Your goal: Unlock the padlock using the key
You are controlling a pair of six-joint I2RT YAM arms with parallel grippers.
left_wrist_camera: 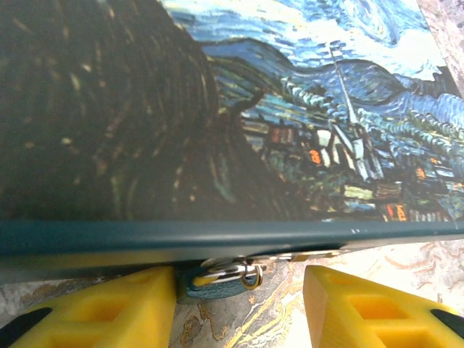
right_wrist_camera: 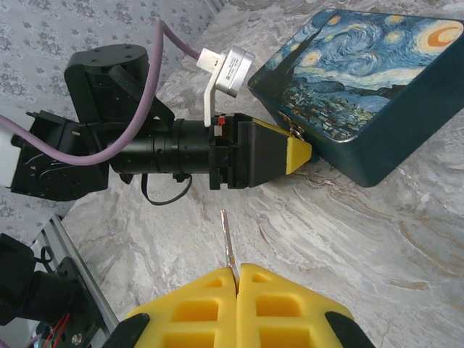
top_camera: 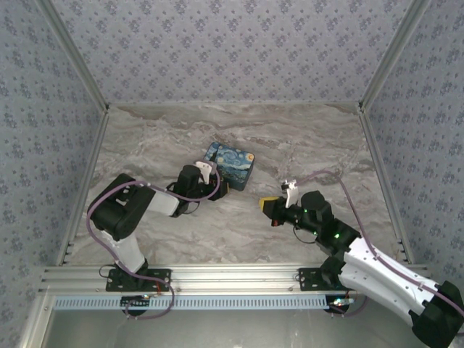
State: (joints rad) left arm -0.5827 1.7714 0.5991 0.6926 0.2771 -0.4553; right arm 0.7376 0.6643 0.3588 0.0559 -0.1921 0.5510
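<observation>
Nothing can be read. The silver camera module (right_wrist_camera: 230,69) mounted just above the left gripper (right_wrist_camera: 297,154) carries a pale label with faint dark print, too small to make out. The painted box (right_wrist_camera: 362,80) just beyond that gripper's tip shows a picture with no legible lettering.

Soft, even light casts faint shadows; up close, the padlock (left_wrist_camera: 212,288) sits dim and blurred.

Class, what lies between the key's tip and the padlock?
In the right wrist view: a strip of bare table, then the left gripper, its yellow fingers standing in front of the padlock on the box, across from the key.
</observation>
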